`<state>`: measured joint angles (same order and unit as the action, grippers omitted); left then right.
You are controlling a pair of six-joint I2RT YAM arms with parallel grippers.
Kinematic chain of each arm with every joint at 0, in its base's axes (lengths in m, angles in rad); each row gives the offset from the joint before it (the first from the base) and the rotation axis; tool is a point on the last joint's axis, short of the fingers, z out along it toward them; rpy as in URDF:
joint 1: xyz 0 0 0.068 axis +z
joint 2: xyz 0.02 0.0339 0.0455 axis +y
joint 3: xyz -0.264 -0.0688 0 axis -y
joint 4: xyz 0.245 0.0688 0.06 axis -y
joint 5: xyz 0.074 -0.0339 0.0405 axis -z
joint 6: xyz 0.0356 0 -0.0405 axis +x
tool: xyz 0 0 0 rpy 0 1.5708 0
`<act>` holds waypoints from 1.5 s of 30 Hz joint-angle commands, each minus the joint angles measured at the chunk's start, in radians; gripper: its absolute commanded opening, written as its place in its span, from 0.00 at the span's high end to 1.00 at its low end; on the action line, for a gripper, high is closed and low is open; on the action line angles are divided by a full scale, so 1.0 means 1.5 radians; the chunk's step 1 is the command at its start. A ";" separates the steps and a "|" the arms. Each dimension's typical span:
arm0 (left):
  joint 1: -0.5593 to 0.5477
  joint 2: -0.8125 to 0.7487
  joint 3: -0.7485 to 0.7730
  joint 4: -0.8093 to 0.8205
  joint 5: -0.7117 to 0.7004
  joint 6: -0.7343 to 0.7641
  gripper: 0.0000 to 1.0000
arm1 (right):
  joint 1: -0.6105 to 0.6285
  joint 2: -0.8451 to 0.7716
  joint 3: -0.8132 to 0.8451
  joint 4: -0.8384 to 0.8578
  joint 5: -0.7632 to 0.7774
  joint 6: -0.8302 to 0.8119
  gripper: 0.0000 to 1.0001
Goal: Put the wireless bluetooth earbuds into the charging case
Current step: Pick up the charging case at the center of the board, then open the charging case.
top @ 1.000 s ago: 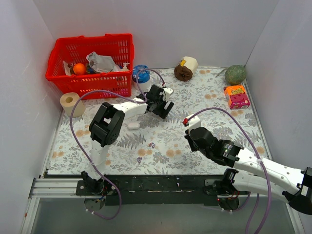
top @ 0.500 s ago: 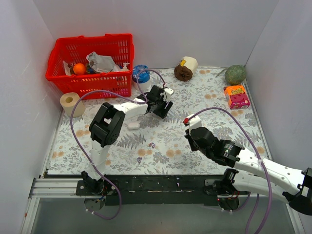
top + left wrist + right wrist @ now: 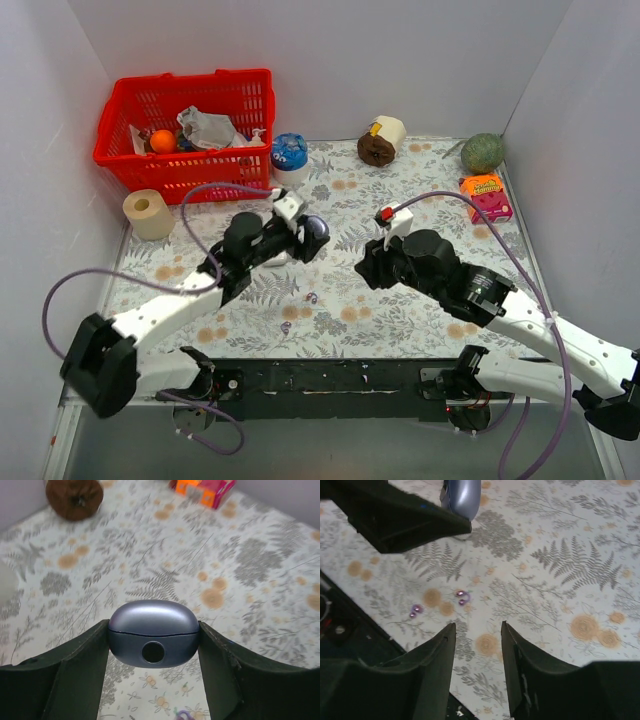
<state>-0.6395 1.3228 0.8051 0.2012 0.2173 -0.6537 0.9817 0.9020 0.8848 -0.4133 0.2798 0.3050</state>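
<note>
Now left fingers (image 3: pixel 75 675) pinch charging case (image 3: pixel 153 632); right fingers (image 3: pixel 427 670) spread above tiny blurry earbuds (image 3: pixel 462 598).

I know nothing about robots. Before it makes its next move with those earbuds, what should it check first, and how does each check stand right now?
1. Both earbuds lie in plain sight on the cloth: ok.
2. Right jaws open and empty: ok.
3. An earbud sits between the right jaws: not ok, none does.
4. Silver-blue pod held between the left jaws: ok.
5. That pod is the charging case: ok.
6. Pod open to take earbuds: not ok, its seam is shut.
</note>
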 commanded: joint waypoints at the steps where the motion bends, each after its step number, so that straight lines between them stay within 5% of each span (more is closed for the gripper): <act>1: -0.028 -0.168 -0.194 0.238 0.101 -0.014 1.00 | -0.005 0.004 0.073 0.058 -0.168 0.037 0.48; 6: -0.044 -0.270 -0.296 0.292 0.204 0.004 1.00 | -0.006 0.053 0.148 0.027 -0.241 0.057 0.44; 26: -0.148 -0.360 -0.296 0.192 0.070 0.095 1.00 | 0.012 0.189 0.230 -0.055 -0.214 0.072 0.32; 45: -0.175 -0.369 -0.292 0.190 0.019 0.108 1.00 | 0.023 0.209 0.206 -0.095 -0.156 0.092 0.34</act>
<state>-0.8940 0.8001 0.3374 0.4747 0.2661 -0.5091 1.0153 1.2488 1.1885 -0.5373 -0.0135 0.4351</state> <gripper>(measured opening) 0.623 0.668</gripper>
